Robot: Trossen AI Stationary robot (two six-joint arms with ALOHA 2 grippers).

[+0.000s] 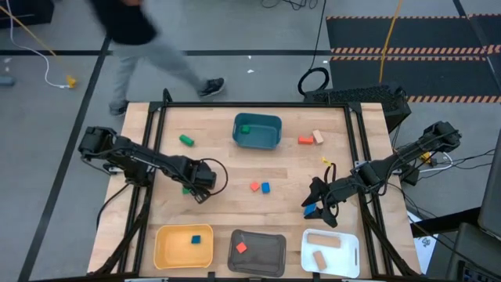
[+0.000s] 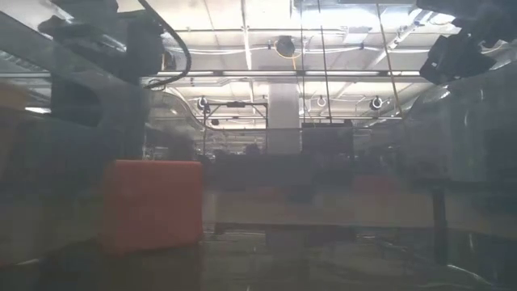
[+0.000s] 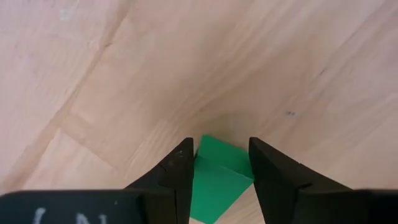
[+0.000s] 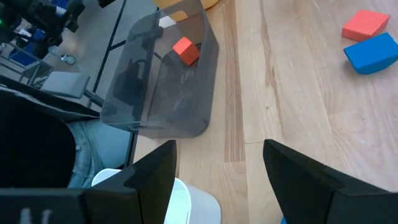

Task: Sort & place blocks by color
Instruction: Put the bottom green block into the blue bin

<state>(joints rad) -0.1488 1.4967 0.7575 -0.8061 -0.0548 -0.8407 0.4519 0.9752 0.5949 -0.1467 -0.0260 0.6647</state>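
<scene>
The left gripper (image 3: 221, 171) straddles a small green block (image 3: 217, 177) on the bench (image 3: 186, 74), fingers apart beside its flat sides; the block looks light, rigid and easily pinched there, while the right gripper (image 4: 217, 171) hangs open.

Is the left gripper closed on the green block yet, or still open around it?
Cannot tell. In the left wrist view the left gripper straddles the green block on the table, fingers close beside it, but contact is unclear.
</scene>
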